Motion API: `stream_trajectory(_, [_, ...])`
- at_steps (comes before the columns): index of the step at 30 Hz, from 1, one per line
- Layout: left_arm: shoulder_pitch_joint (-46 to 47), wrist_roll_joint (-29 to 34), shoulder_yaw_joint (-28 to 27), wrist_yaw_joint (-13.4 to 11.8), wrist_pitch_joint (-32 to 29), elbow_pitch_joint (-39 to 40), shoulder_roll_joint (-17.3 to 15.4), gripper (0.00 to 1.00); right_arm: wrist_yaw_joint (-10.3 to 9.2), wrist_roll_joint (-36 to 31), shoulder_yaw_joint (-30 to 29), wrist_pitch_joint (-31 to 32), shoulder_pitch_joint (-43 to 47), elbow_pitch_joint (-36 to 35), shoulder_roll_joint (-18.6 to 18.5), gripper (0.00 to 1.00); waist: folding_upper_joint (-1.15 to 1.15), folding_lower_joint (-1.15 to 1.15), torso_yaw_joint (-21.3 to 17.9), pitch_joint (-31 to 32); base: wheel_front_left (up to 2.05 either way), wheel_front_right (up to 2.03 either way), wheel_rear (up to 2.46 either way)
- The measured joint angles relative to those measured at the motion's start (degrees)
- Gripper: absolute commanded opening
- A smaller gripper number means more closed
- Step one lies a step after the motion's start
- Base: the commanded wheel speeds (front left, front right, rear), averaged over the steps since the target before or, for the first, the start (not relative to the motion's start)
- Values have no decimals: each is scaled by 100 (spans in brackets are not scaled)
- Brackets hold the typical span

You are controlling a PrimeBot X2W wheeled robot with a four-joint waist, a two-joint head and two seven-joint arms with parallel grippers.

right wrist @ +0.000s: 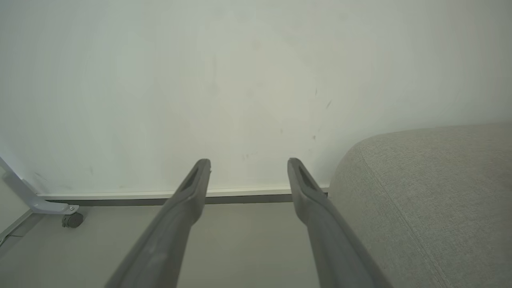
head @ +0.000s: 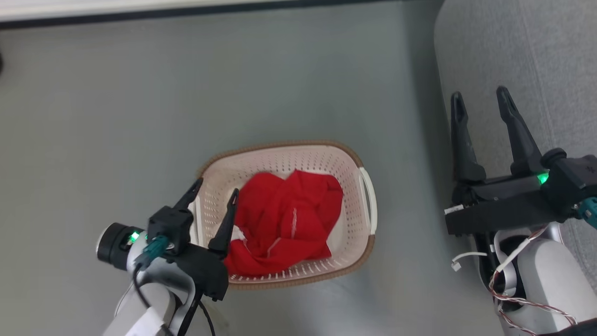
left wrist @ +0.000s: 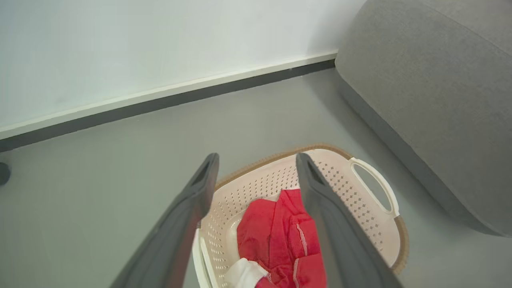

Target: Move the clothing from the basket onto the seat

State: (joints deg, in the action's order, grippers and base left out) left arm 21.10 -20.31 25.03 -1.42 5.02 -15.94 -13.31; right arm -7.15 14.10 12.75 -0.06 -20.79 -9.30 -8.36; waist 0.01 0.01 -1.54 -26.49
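We find the left gripper (head: pixel 217 185) spread and empty. The clothing (head: pixel 284 219) lies just beyond its fingertips, in the basket (head: pixel 289 143). We advise lowering onto the thickest bunch before pinching. The right gripper (head: pixel 479 93) hangs spread over the seat (head: pixel 536 56).

Head view: cannot see the left rim of the basket (head: pixel 298 161) behind the left gripper (head: pixel 217 185); loses the seat (head: pixel 513 46) past the top and right edges. Left wrist view: loses the clothing (left wrist: pixel 272 236) under the bottom edge and behind a finger (left wrist: pixel 340 240); cannot identify the dark lump (left wrist: pixel 3 174) at the left edge.
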Motion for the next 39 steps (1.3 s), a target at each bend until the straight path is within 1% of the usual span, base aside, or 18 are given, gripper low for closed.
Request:
stream_trajectory(8, [414,442,454,208,-193,-615,-77,100,0,-62,82,-1,-277,-98,133,100,0,0,-212,-556,0,0,0])
stream_trajectory(13, [606,754,731,399,-301,-995,-158,100,0,-96,159,-7,-424,-110,219,100,0,0,-364,-861,0,0,0])
stream_trajectory(30, [1263,1484,1298,606,-593,-2090,-513,100,-1,-101,382,-270,-711,-82,422,100,0,-1,-987,-1619,0,0,0])
stream_trajectory(31, [1339,1597,1404,656,-652,-2203,-571,100,-1,-99,403,-315,-711,-64,437,100,0,-1,-1059,-1685,0,0,0])
stream_trajectory(39, [1614,1956,1756,756,-956,-2686,-790,100,-11,4,425,-515,-711,54,478,100,0,-1,-1323,-1922,0,0,0])
